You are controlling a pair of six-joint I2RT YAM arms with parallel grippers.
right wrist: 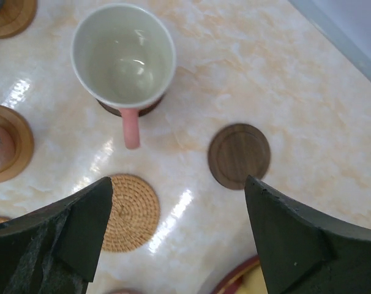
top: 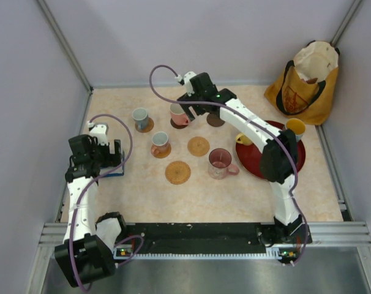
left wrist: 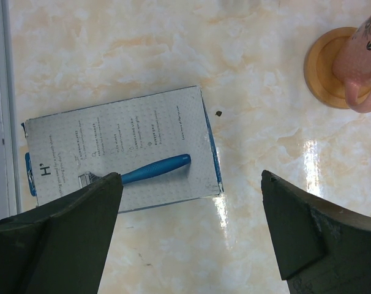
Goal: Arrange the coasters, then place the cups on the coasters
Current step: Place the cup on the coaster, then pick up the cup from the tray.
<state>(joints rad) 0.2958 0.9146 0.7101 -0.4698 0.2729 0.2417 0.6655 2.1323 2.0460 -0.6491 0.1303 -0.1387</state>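
Two woven coasters point(top: 177, 172) and a dark coaster point(top: 215, 119) lie bare from above; three cups point(top: 160, 143) sit on others, and three more wait. Left wrist: left gripper point(left wrist: 190, 177) gapes empty over a box point(left wrist: 112, 147). Right wrist: right gripper point(right wrist: 178, 180) released, empty, near the pink cup point(right wrist: 124, 55).

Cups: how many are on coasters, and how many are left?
Done: the blue-grey cup, pink cup and a third cup sit on coasters. In hand: nothing; both arms' jaws open. Left: three bare coasters, the see-through cup, and two cups on the tray.
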